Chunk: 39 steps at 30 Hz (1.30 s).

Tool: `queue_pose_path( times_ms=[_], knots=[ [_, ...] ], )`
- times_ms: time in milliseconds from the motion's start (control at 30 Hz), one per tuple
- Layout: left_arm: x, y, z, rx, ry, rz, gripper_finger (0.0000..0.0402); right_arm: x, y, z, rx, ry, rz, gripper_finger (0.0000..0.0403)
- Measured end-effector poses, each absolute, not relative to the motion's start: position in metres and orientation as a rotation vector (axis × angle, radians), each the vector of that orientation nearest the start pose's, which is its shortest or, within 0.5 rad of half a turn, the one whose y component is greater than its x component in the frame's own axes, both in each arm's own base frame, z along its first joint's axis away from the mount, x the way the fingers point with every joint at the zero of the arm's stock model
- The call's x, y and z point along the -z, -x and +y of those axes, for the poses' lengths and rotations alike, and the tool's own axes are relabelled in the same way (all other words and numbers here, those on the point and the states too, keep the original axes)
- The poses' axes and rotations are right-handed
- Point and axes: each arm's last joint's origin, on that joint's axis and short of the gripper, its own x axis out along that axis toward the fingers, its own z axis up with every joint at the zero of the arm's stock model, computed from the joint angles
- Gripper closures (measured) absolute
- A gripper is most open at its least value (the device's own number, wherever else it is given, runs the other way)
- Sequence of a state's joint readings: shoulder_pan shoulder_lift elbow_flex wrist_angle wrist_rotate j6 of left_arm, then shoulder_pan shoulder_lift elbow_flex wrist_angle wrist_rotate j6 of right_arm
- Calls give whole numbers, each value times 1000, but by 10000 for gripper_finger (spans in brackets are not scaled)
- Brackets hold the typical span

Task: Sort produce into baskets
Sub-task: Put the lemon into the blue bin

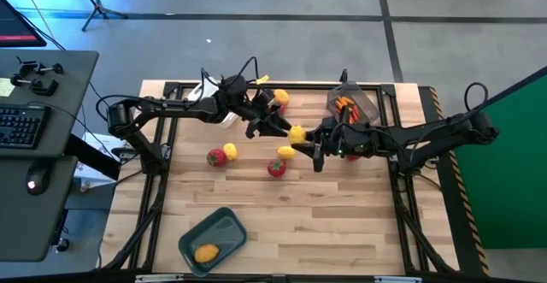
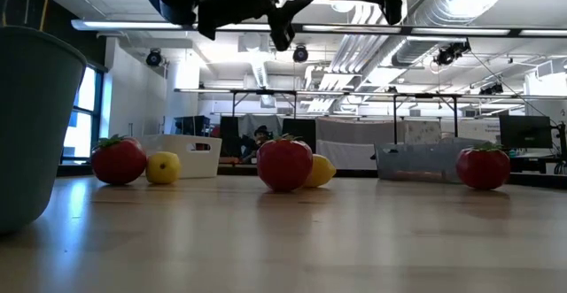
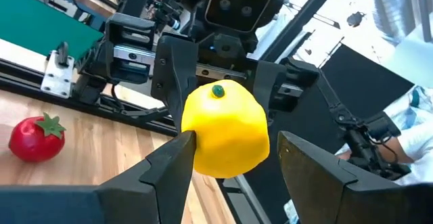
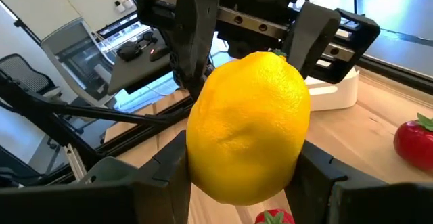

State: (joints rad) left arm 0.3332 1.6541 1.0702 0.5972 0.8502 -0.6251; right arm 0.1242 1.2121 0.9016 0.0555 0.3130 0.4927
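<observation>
Currently, 1 lemon [image 1: 297, 134] is held above the table [image 1: 342, 232] between both grippers: the right gripper [image 4: 237, 166] is clamped on it, while the left gripper [image 3: 233, 160] is spread open, with 1 finger [image 3: 172, 160] touching the lemon and the other finger apart from it. On the table, 3 tomatoes [image 2: 284, 163] and 3 more lemons [image 2: 163, 167] are seen loose, 1 lemon lies in the grey-blue bin [image 1: 224, 224], and orange pieces [image 1: 344, 106] lie in the dark bin [image 1: 366, 103].
</observation>
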Motion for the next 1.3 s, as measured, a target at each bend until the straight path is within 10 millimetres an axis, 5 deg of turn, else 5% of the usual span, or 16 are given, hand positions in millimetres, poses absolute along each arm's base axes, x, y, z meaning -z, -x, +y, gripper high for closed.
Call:
queue_pose_path(
  times_ms=[867,1300],
  knots=[
    [-273,-359,96,238,770,180,199,-296,-269,3,340,-467,306,242],
    [-262,-358,97,124,1021,285,176,-275,-283,-2,349,-413,401,242]
  ],
)
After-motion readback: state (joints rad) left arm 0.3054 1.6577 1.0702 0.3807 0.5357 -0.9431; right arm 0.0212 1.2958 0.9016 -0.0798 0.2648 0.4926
